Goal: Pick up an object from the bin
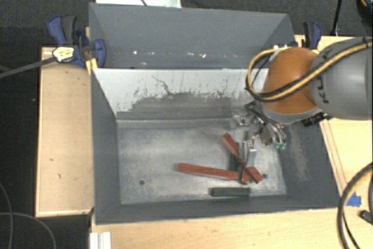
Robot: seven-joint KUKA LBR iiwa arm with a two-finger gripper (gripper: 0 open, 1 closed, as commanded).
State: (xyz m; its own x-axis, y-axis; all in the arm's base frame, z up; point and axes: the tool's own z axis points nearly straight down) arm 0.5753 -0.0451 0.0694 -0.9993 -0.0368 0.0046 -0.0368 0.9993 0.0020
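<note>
Toward the right front of the bin (175, 38) floor, the claw (248, 164) hangs low over a small group of stick-shaped pieces. The arm (347, 84) enters from the right, with its orange cover (288, 87) above the right wall and cables (254, 70) looped around that cover.

1. Claw state: it cannot be told whether the claw is open or closed, since its lower end merges with the pieces beneath it. No piece is seen gripped.

2. Nearest piece: a short red stick (229, 143) lies diagonally, running from upper left to lower right. Its upper end shows just left of the claw; its middle passes under the claw; its lower end reappears just right of the claw tip.

3. Second piece: a long red stick (204, 170) lies nearly level on the floor, left of the claw. Its right end reaches the crossing point beneath the claw and meets the diagonal stick there.

4. Third piece: a dark green stick (229, 191) lies level, close to the front wall, just below the claw and apart from the red sticks.

5. Contact between the claw and the sticks cannot be confirmed.

The sloping back wall of the bin carries scuff marks.
</note>
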